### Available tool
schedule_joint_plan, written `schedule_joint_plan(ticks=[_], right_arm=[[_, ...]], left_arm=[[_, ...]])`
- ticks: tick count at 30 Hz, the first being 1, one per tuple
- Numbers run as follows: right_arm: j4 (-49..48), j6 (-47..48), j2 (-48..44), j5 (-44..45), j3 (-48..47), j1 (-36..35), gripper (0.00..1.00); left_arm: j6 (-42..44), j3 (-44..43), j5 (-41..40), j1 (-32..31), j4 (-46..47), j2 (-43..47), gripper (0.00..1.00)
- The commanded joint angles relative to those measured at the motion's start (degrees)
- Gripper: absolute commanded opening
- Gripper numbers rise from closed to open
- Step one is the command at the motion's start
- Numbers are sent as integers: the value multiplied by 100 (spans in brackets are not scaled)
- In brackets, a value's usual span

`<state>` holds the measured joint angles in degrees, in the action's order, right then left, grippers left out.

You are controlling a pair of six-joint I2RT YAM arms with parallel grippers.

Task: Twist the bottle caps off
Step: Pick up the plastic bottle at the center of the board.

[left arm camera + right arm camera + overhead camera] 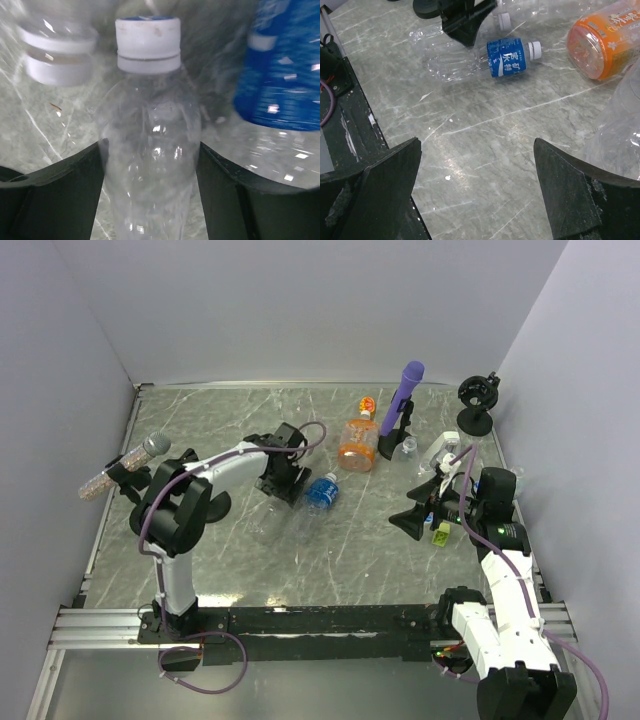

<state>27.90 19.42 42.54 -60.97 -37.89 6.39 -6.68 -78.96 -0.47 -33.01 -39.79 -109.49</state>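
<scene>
In the left wrist view a plain clear bottle (150,150) lies between my left gripper's (150,200) black fingers (65,195), which have not yet closed on it. Its white cap (148,45) points away from the camera and is on. A second white cap (57,55) shows blurred at the left and the blue-label bottle (285,75) at the right. In the top view the left gripper (283,472) is at mid table. My right gripper (475,190) is open and empty above bare table. Beyond it lie the blue-label bottle (505,57) with its white cap (534,49) and the orange bottle (605,42).
A purple microphone-like stick (405,390) stands at the back beside the orange bottle (357,440). A clear bottle (620,125) lies close to the right gripper's right side. A yellow-green block (441,533) sits by the right arm. A silver microphone (125,465) and a black stand (478,400) are at the sides.
</scene>
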Motion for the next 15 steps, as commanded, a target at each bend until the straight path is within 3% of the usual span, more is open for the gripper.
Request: schedule_joint_plan(ticks=[1, 6, 10, 15], right_arm=[[-180, 132, -361, -231, -17, 46, 100], [-171, 150, -361, -214, -17, 55, 100], [-153, 159, -370, -196, -8, 64, 100], [-110, 229, -378, -336, 1, 73, 100]], left_arm=[[44, 170, -252, 32, -117, -160, 73], [17, 118, -304, 32, -143, -222, 70], [-44, 117, -436, 23, -117, 32, 53], [26, 258, -393, -117, -196, 840, 41]])
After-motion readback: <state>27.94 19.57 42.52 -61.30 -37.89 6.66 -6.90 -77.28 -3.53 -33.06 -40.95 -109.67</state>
